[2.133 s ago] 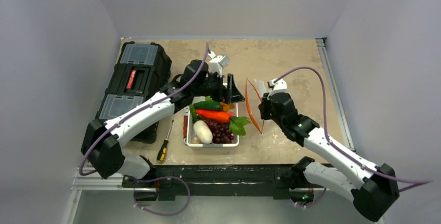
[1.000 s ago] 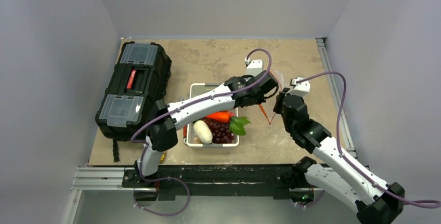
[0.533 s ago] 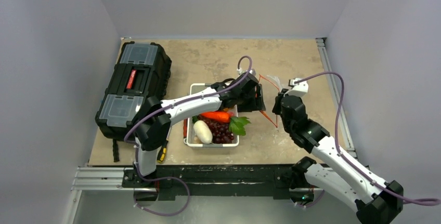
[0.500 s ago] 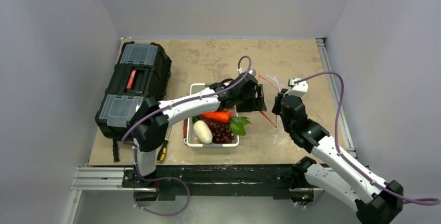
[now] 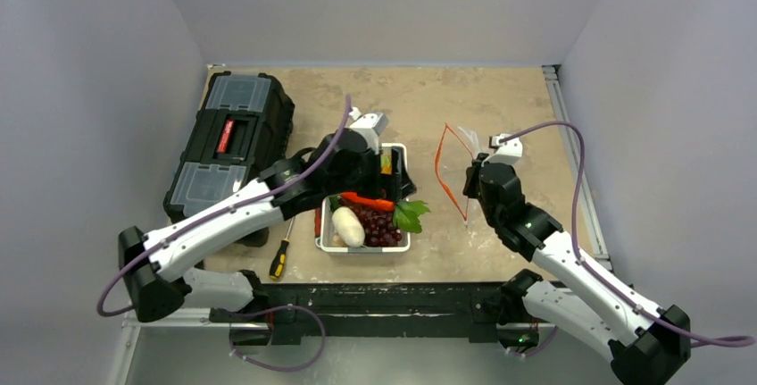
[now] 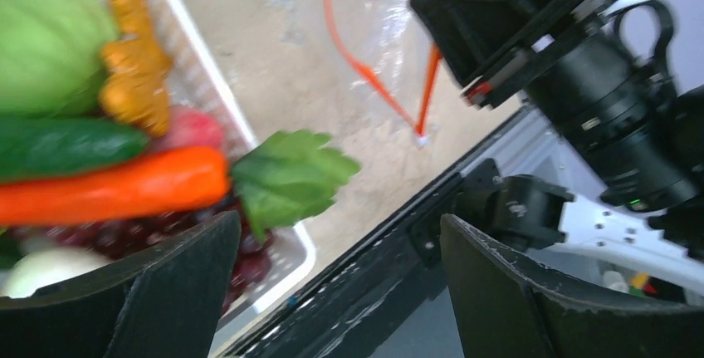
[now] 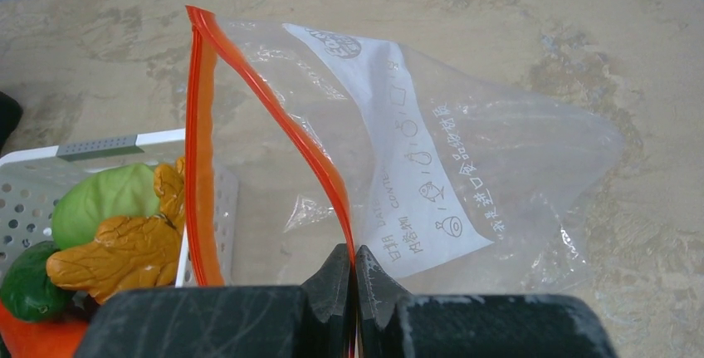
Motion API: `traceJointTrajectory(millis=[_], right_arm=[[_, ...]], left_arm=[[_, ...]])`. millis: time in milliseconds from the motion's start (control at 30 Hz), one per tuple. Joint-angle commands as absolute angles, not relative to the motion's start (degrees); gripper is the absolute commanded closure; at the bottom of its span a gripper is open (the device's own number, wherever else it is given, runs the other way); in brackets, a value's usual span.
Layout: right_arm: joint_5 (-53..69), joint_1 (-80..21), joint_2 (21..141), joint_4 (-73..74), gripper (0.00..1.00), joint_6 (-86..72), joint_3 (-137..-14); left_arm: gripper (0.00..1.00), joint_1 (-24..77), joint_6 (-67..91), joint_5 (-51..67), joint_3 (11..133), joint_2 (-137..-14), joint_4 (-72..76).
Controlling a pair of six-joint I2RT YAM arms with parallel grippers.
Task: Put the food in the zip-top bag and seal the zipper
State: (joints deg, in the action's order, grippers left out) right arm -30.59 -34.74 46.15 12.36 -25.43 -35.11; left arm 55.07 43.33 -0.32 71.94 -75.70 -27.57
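- Top external view, low centre-left: a yellow-handled screwdriver (image 5: 280,256) lies on the table (image 5: 500,99), just left of the white tray (image 5: 364,249).
- The tray sits at centre frame and holds the food. A white radish (image 5: 348,226) and purple grapes (image 5: 380,224) are at its lower end, with a carrot (image 5: 366,199) across the middle. Leafy greens (image 5: 411,214) spill over the right rim.
- The left gripper (image 5: 391,171) hangs over the tray's upper end. In the left wrist view its jaws are spread wide with nothing between them.
- That view also shows a cucumber (image 6: 66,146), a cabbage (image 6: 41,42), a pink peach (image 6: 191,125) and a knobbly orange-yellow piece (image 6: 133,67) in the tray at upper left.
- Right of the tray and apart from it, the right gripper (image 5: 468,177) is closed tight. The right wrist view shows its fingertips pinching the red-orange zipper (image 7: 309,149).
- The zip-top bag (image 7: 465,150) stands on edge from that pinch, just above centre-right in the top view. Its mouth gapes toward the tray, the zipper's two sides spread apart. Whether its low corner touches the table cannot be told.
- Upper left: a black toolbox (image 5: 230,139) rests well apart from the bag.
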Motion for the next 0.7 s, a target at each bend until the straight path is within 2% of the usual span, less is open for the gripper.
traceJointTrajectory(millis=[0,167,300,467,667], right_arm=[[-29.9,-34.5,46.1,10.2,1.0,-24.9,-34.6],[-29.1,-34.5,46.4,10.2,1.0,-24.7,-34.6],[-29.2,-34.5,46.5,11.4,1.0,-24.4,-34.9],[-28.4,-34.5,44.6,11.2,1.0,-24.6,-33.7],[-27.1,-34.5,43.0,10.4,1.0,-24.9,-32.9]], left_arm=[[0.1,53.7,42.5,-7.9,65.1,-67.7,-37.1],[0.12,52.5,54.3,-13.9,57.2,-58.7,-41.1],[0.11,51.4,68.6,-17.3,53.1,-57.2,-44.1],[0.13,50.3,81.5,-16.9,54.0,-63.8,-47.6],[0.17,48.7,87.0,-13.1,57.6,-72.6,-50.1]])
